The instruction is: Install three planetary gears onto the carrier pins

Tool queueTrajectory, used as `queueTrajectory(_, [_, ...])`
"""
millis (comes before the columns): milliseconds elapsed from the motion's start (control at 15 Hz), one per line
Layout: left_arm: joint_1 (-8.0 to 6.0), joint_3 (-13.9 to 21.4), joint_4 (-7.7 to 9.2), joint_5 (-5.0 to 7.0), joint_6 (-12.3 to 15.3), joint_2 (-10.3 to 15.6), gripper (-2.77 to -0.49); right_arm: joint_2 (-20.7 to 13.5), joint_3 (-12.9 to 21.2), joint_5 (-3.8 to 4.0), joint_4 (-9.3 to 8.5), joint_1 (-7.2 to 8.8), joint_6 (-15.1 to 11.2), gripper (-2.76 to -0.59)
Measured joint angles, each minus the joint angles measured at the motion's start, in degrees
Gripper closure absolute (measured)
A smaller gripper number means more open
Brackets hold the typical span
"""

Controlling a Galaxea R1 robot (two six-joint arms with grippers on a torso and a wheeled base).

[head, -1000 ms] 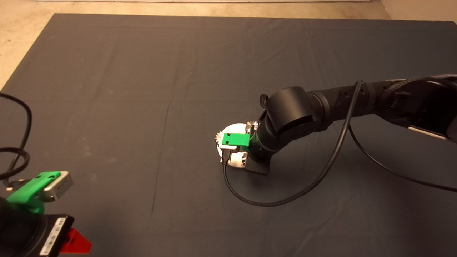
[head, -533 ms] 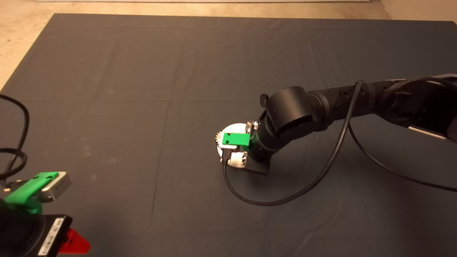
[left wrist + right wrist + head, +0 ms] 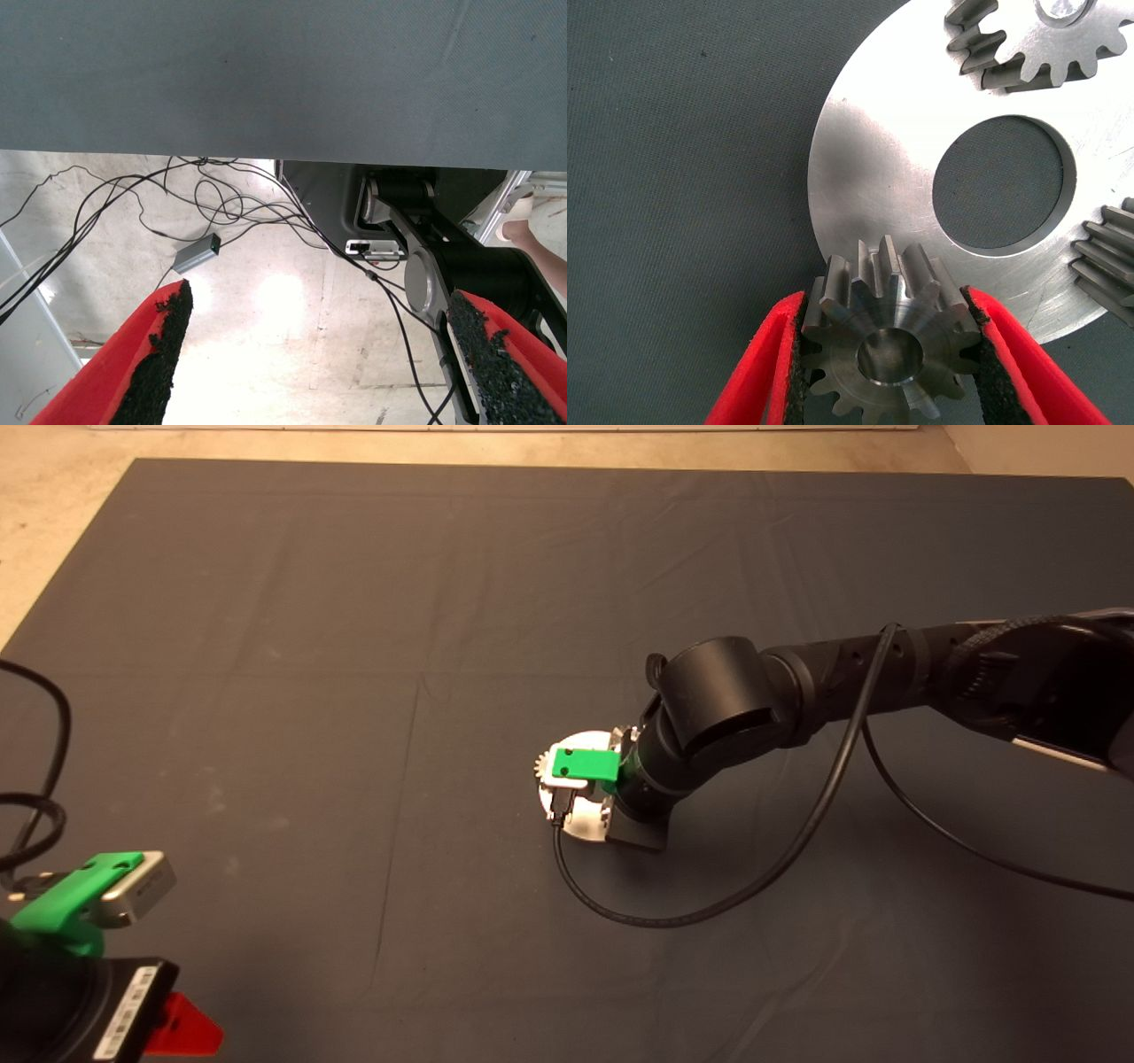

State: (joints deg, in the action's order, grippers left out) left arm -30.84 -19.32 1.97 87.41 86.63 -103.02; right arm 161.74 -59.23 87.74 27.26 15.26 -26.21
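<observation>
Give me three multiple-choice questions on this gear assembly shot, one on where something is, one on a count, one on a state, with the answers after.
1. Where is the left gripper?
A. over the round plate
B. parked at the mat's lower left edge
C. at the mat's far edge

2. How many planetary gears show in the right wrist view?
A. one
B. three
C. five

3. What is the right gripper doing?
A. shut on a gear
B. open and empty
C. holding a cable

Answers:
1 B, only its red finger and green mount show at the head view's lower left corner.
2 B, one gear sits between the red fingers, and two others sit on the round plate.
3 A, both black pads press the gear's teeth.
</observation>
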Motion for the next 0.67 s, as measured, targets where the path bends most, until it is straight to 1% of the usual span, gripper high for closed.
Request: queueTrajectory(667, [0.0, 0.0, 0.0, 0.0, 0.02, 0.0, -2.04, -0.01, -0.27, -0.02, 0.57, 0.02, 0.0, -1.06])
